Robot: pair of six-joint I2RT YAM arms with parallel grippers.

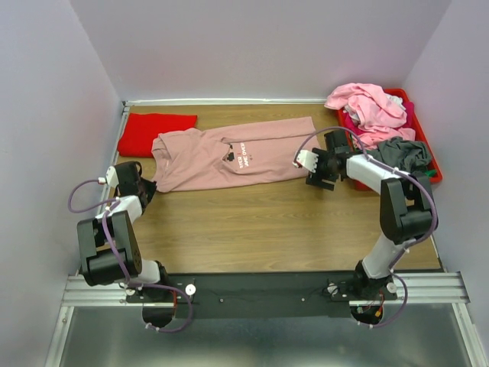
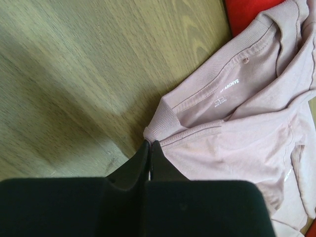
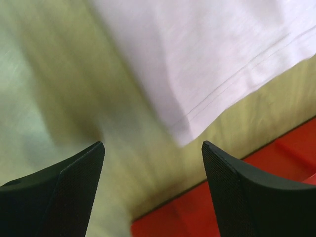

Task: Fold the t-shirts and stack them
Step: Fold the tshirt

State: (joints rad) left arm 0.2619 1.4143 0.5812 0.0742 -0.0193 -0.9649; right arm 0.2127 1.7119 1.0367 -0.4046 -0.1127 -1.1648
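Closest to the lens, the left gripper (image 2: 149,144): black fingers (image 2: 133,170) pressed flat together, clenched, no gap at the tips. Right at those tips, the ribbed neckline of the dusty-pink t-shirt (image 2: 237,138), with small white neck lettering just beyond and to the right. Fabric pinched or merely touched: impossible to tell. Further ahead and to the right of the fingers, a sliver of the bright red t-shirt (image 2: 247,12). Left of the fingers, bare wooden table (image 2: 74,74). Over at the right gripper (image 3: 153,145): released, fingers (image 3: 74,187) spread wide, nothing between them. Ahead of the gap, a stitched hem corner of the same pink shirt, blurred, lying on the wood. Beneath the right-hand finger, the rim of the red bin (image 3: 222,212). Seen from above: left gripper (image 1: 147,187) at the neck end of the dusty-pink t-shirt (image 1: 229,157), right gripper (image 1: 317,177) at the hem end, the shirt spread lengthwise between the two, small dark chest print facing up. Beyond the left gripper, toward the back wall, the bright red t-shirt (image 1: 153,131), folded flat, touching the pink shirt's edge. Just to the right of the right gripper, the red bin (image 1: 432,160), heaped with a light pink t-shirt (image 1: 367,105), a magenta t-shirt (image 1: 411,113) and a grey t-shirt (image 1: 401,153).
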